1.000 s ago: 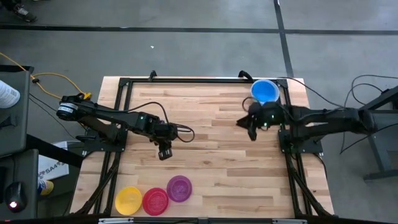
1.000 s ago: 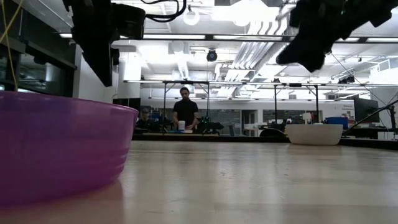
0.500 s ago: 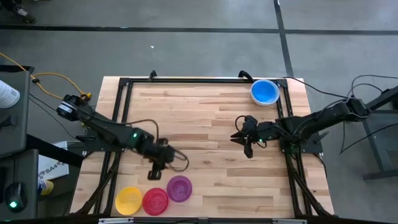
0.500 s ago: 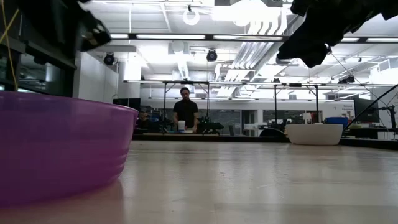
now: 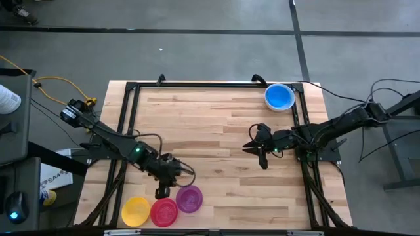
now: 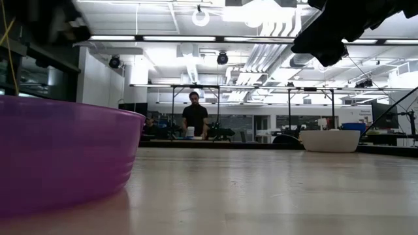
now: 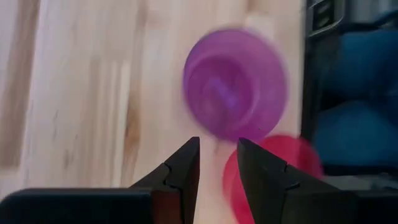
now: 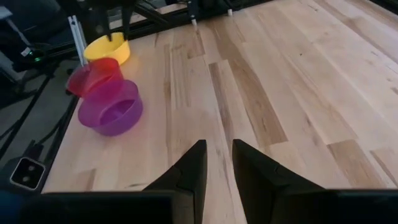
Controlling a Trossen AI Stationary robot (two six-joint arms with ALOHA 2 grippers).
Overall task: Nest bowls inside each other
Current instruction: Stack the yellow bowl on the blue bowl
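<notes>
The purple bowl (image 5: 189,198), the red bowl (image 5: 164,211) and the yellow bowl (image 5: 136,211) stand in a close row at the table's near left, each on its base. They also show in the right wrist view: purple bowl (image 8: 112,109), red bowl (image 8: 93,76), yellow bowl (image 8: 107,50). The blue bowl (image 5: 280,96) is at the far right corner. A white bowl (image 6: 330,140) shows in the low view. My left gripper (image 5: 161,191) hangs open above the table beside the purple bowl (image 7: 235,84) and the red bowl (image 7: 273,168). My right gripper (image 5: 258,153) hangs open over the right middle.
A black frame (image 5: 197,85) runs along the table's far edge and down both sides. Bare wood (image 5: 216,131) lies between the two grippers. In the low view a person (image 6: 194,121) stands in the room beyond the table.
My left gripper has swung toward the table's near edge, turning as it went, and now hangs by the purple and red bowls. My right gripper has moved toward the near edge, away from the blue bowl. No bowl has moved.
</notes>
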